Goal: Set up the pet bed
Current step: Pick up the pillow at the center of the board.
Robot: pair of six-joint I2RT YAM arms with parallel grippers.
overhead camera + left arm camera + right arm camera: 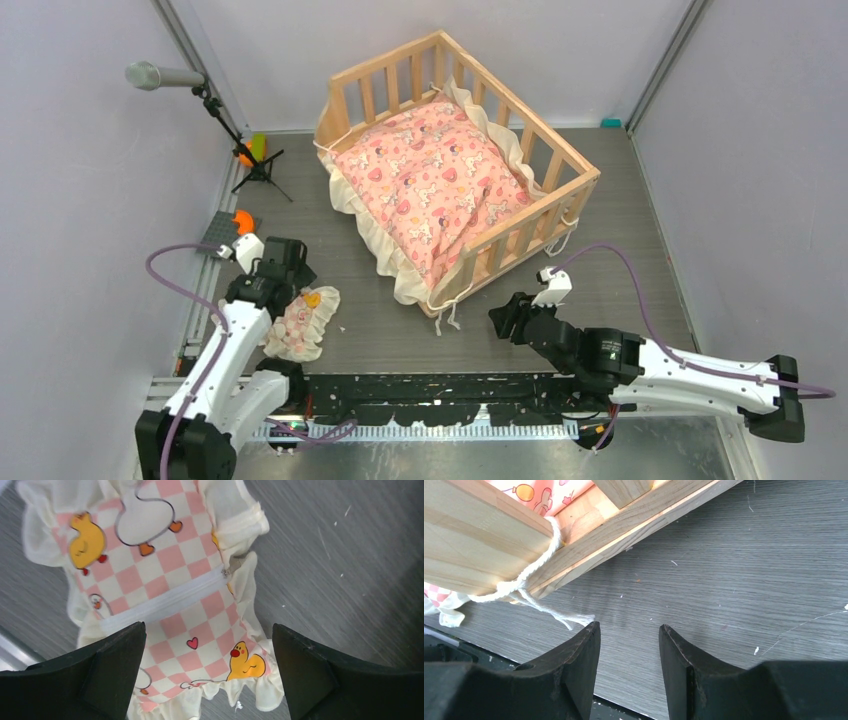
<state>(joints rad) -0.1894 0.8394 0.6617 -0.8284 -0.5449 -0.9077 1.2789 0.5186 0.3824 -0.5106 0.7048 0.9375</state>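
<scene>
Our left pincer (pixel 208 627) hung open above the small pillow (pixel 165 580) at near left, the right pincer (pixel 629 627) open and empty, and the pet bed (pixel 388 62) stood far centre, cushion (pixel 430 175) already in, so we judged the pillow remained.

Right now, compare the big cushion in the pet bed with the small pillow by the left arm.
The cushion is far larger than the pillow. The cushion lies in the pet bed; the pillow lies outside it on the table. The cushion's print is plain pink with small figures; the pillow's is checked with yellow ducks. Both have cream frills.
</scene>
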